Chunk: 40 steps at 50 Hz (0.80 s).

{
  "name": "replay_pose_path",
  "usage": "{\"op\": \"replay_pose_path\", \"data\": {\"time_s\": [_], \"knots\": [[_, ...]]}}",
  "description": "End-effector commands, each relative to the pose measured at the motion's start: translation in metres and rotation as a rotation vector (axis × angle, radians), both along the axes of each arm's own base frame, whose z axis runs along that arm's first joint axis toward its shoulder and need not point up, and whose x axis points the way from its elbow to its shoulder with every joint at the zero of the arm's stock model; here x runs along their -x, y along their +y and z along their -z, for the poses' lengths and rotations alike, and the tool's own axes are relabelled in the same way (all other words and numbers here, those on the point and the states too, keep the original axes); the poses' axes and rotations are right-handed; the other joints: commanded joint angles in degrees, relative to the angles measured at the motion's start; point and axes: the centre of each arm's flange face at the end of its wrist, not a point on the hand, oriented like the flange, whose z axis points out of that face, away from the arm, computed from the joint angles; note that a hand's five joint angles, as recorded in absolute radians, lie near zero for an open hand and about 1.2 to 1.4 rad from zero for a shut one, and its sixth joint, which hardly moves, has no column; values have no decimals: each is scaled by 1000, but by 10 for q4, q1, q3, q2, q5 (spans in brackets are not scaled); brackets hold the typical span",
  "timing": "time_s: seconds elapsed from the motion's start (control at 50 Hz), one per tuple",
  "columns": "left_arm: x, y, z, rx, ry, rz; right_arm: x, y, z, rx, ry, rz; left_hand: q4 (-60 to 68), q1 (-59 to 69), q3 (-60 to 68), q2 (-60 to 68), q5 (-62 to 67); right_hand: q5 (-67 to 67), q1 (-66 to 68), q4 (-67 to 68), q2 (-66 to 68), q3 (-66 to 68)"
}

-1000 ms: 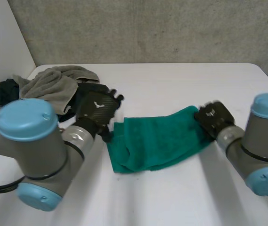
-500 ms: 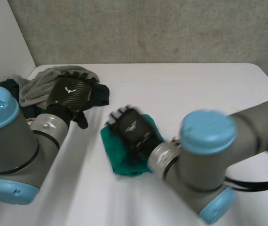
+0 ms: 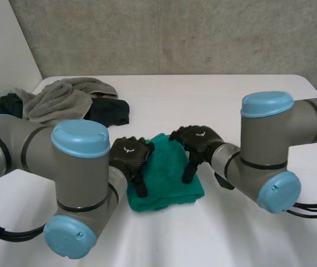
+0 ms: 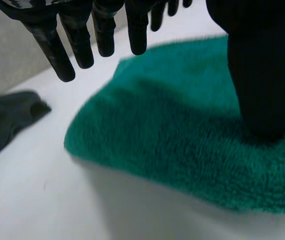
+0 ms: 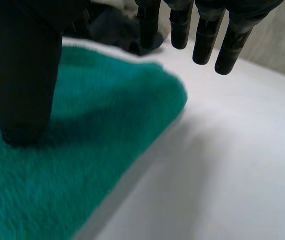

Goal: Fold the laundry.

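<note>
A green towel (image 3: 167, 169) lies folded into a small, thick square in the middle of the white table (image 3: 231, 100). My left hand (image 3: 129, 157) rests at its left edge and my right hand (image 3: 198, 139) at its far right part. In the left wrist view the thumb of the left hand (image 4: 262, 65) presses down on the green towel (image 4: 172, 130), and the fingers (image 4: 77, 40) stand straight above it. The right wrist view has the right hand (image 5: 22, 65) with its thumb on the towel (image 5: 97, 100) and its fingers (image 5: 207, 35) straight, holding nothing.
A grey towel (image 3: 58, 99) lies heaped at the table's far left corner. A black cloth (image 3: 109, 111) lies beside it and a dark green one (image 3: 7, 105) at its left. Bare table stretches to the right of the green towel and in front of it.
The right hand carried the towel's right end across to the left, folding it in half, then let go. The left hand moved off toward the pile and came back to the towel.
</note>
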Motion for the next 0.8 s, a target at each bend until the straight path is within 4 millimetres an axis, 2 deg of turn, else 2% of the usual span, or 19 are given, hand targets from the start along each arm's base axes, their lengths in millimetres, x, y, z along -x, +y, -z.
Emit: {"op": "replay_pose_path", "data": {"time_s": [0.02,0.12,0.18,0.26,0.28,0.34,0.36,0.4,0.42,0.48,0.56,0.68,0.8], "knots": [[-9,-5,25,-36,-111,-6,1,-3,33,14,173,-50,-1,-16,-5,-1,-6,-36,-17,-36,-28,-24],[-12,-9,24,-14,-140,10,6,-9,26,85,234,-9,-10,-24,-14,-10,-14,28,47,29,36,41],[-8,-10,16,6,-123,23,9,-11,12,123,215,22,-11,-26,-15,-11,-16,23,42,24,31,36],[3,-13,-20,78,-29,92,14,-8,-8,173,135,69,-15,-29,-19,-15,-19,-32,-13,-31,-24,-20],[7,-13,-36,106,15,127,16,-6,-12,179,114,77,-15,-29,-19,-15,-19,-36,-17,-36,-28,-24],[8,-16,-59,147,68,176,23,4,-29,204,32,111,-13,-28,-17,-13,-18,-36,-17,-36,-28,-24],[7,-20,-72,168,96,199,26,7,-32,203,12,122,-3,-18,-7,-3,-8,-36,-17,-36,-28,-24],[5,-22,-83,179,115,221,35,13,-36,174,-32,156,0,-14,-4,0,-4,-36,-17,-36,-28,-24],[4,-22,-95,185,133,251,39,15,-35,154,-42,171,2,-13,-2,2,-3,-36,-17,-36,-28,-24],[4,-17,-116,182,165,323,57,18,-23,56,-73,238,0,-14,-4,0,-4,-36,-17,-36,-28,-24],[3,-13,-130,161,189,397,67,28,-4,-54,-104,285,0,-14,-4,0,-4,-36,-17,-36,-28,-24],[5,-10,-137,154,200,432,67,40,14,-129,-114,269,0,-14,-4,0,-4,-36,-17,-36,-28,-24],[6,-8,-135,148,201,437,59,39,33,-143,-123,234,-5,-19,-9,-5,-9,-36,-17,-36,-28,-24]]}}
